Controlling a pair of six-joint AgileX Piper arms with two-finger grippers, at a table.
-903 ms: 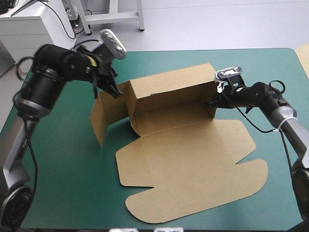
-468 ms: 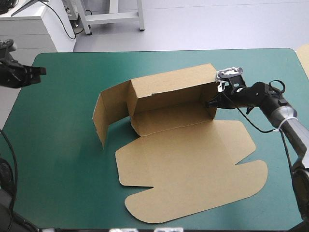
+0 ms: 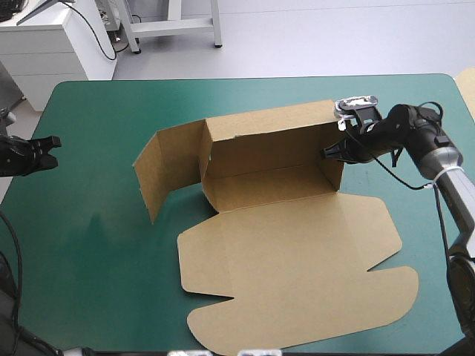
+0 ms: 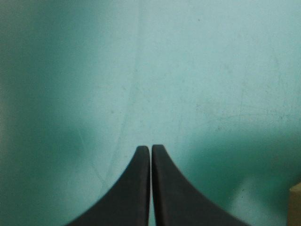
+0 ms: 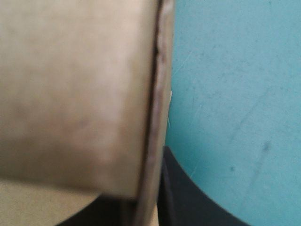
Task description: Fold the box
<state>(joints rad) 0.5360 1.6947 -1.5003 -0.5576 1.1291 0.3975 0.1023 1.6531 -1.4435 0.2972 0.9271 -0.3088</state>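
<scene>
A: What lies nearest to the robot on the tabletop (image 3: 96,245)?

B: The box (image 3: 297,259). Its wide lid lies flat on the teal-green cover, with the rounded flaps toward the near edge.

A: And behind the lid?

B: First the floor of the box, then the long back wall (image 3: 267,141), which stands upright. At its left end a side flap (image 3: 167,167) stands too, turned outward to the left.

A: Where is the right gripper?

B: The right gripper (image 3: 325,153) is at the right end wall of the box and pinches it. In the right wrist view the edge of the brown board runs between the black fingers (image 5: 188,193), which are almost together.

A: And the other one?

B: The left gripper (image 3: 52,142) is at the left edge of the tabletop, well apart from the box. It is closed with nothing between its fingers (image 4: 136,188), which meet in one pointed arch. Ahead of them is the teal-green cover.
</scene>
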